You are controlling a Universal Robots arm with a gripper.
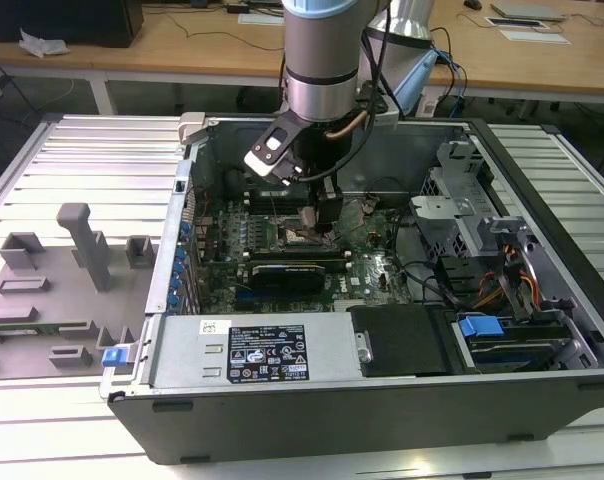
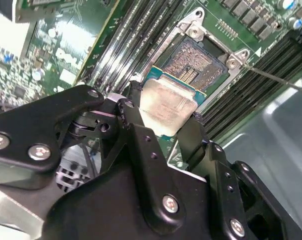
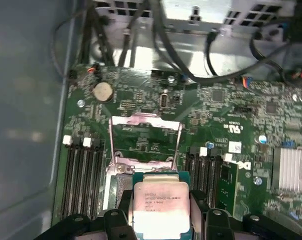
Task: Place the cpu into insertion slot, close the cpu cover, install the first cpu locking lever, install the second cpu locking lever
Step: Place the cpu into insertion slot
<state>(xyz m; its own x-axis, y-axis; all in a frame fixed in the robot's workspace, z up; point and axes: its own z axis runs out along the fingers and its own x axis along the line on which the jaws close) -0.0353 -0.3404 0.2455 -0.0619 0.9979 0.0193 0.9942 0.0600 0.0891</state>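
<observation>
Inside the open grey metal computer case (image 1: 182,352), in the exterior view, the black gripper (image 1: 323,218) hangs low over the green motherboard (image 1: 377,268). In the second wrist view the gripper (image 2: 162,120) is clenched on the small flat square cpu (image 2: 169,106) with its silvery-grey top, gripping opposite edges, near the silvery-framed square insertion slot (image 2: 198,62), whose contact field lies bare. In the first wrist view the cpu (image 3: 161,204) sits between the black fingers (image 3: 199,206), with the thin silvery cpu cover (image 3: 146,120) raised beyond. Placing the chip looks to be the step in hand; seating calls for squaring its edges to the socket frame
</observation>
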